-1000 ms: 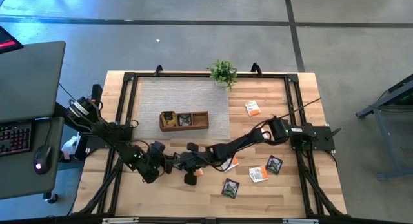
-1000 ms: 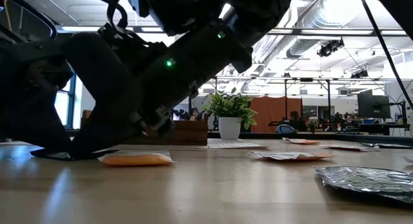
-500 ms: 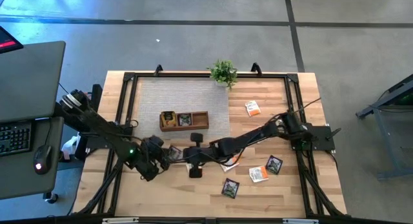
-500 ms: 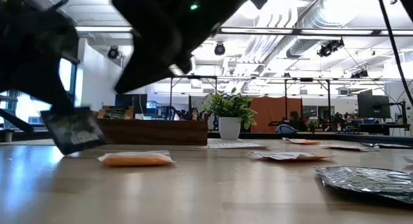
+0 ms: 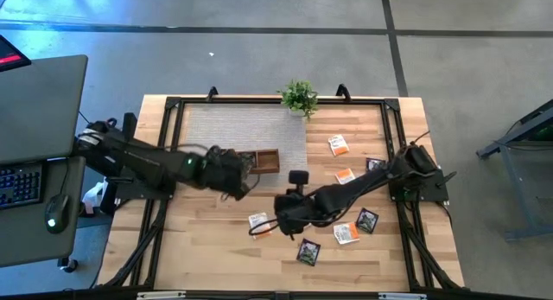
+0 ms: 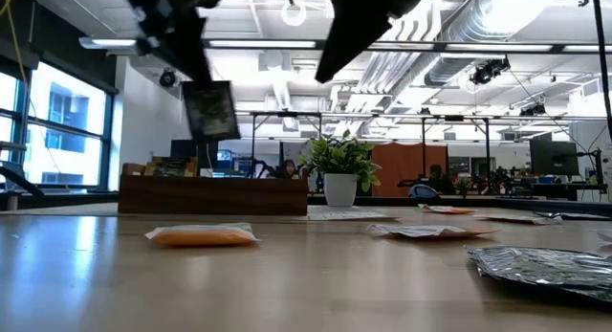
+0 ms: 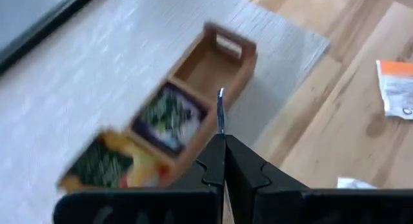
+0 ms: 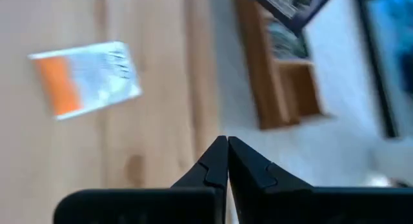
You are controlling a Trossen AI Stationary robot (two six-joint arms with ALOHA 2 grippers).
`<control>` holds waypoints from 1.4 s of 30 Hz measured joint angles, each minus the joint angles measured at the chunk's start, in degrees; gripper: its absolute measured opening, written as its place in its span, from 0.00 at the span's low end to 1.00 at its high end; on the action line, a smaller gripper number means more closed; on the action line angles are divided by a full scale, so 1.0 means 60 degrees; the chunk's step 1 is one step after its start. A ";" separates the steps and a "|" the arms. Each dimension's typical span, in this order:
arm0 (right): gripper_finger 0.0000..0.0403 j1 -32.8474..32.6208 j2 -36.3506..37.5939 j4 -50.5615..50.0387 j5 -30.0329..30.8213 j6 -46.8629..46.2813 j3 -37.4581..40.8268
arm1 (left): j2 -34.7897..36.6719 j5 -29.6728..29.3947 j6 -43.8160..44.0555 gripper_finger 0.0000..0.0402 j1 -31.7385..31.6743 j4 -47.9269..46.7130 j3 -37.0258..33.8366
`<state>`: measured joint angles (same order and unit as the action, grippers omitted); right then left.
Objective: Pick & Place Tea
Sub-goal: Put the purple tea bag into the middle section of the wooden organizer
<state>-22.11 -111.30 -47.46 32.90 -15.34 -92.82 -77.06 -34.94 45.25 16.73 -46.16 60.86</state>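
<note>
your left gripper (image 7: 221, 135) has its two dark fingers pressed together on a thin dark square tea sachet (image 6: 209, 109), seen edge-on between the tips in the left wrist view and hanging clear above the brown wooden compartment tray (image 5: 263, 160) in the low view. the tray sits on the grey woven mat (image 5: 242, 127) toward the far edge of the tabletop (image 5: 216, 248); its middle compartment holds a dark purple-print sachet (image 7: 169, 114) and its left-end compartment a dark green-print sachet (image 7: 103, 164), while the right-end compartment shows bare wood.

your right gripper (image 8: 227, 153) has its fingers closed tight with nothing between them. it sits near the middle of the tabletop, just beside an orange-and-white flat sachet (image 5: 258, 221) lying on the wood.

more sachets lie toward the right edge of the tabletop, and a small green potted plant (image 5: 299, 96) stands at the far edge.

half a second ago the left gripper was low near the front left with the dark sachet barely off the wood; it has since lifted and swung to the tray. the right gripper has drawn back rightward.
</note>
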 joint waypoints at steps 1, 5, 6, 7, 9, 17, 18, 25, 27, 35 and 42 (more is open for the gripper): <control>0.02 -0.0044 0.0016 -0.0095 0.0272 -0.0301 0.0049 | 0.0000 0.0229 -0.0607 0.00 -0.0258 0.0175 0.0060; 0.03 -0.0119 0.0126 0.0591 0.0243 -0.0715 0.1245 | -0.0056 0.0988 -0.2573 0.00 -0.1104 0.0730 0.0015; 0.03 -0.0139 0.0187 0.0976 0.0027 -0.0715 0.1675 | -0.0189 0.1022 -0.2793 0.00 -0.1265 0.0763 0.0015; 0.03 -0.0139 0.0256 0.1533 -0.0231 -0.0705 0.2116 | -0.0339 0.1045 -0.2983 0.00 -0.1433 0.0734 0.0013; 0.03 -0.0077 0.0455 0.2810 -0.0782 -0.0705 0.2950 | -0.0608 0.1091 -0.3280 0.00 -0.1661 0.0399 -0.0027; 0.03 0.0144 0.1539 0.5674 -0.1509 0.0865 0.4453 | -0.1459 0.1273 -0.3988 0.00 -0.2460 0.0504 -0.0004; 0.03 0.0169 0.1675 0.5678 -0.1486 0.0863 0.4488 | -0.1528 0.1392 -0.4195 0.00 -0.2538 0.0432 -0.0014; 0.03 0.0184 0.2605 0.5028 -0.1142 0.1533 0.4521 | -0.1957 0.1613 -0.5001 0.00 -0.2915 0.0635 -0.0006; 0.03 0.0182 0.2869 0.4951 -0.0689 0.1558 0.4521 | -0.2056 0.1619 -0.4992 0.00 -0.2939 0.0612 -0.0025; 0.03 0.0174 0.3342 0.4739 -0.0268 0.1107 0.4517 | -0.2148 0.1207 -0.5086 0.04 -0.2913 0.0679 -0.0014; 0.03 0.0177 0.3322 0.4724 -0.0272 0.1089 0.4521 | -0.2146 0.0980 -0.5249 0.22 -0.2913 0.0675 -0.0014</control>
<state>-21.05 -91.37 -19.11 31.27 -8.81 -65.69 -89.93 -29.06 13.76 -0.75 -42.11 60.77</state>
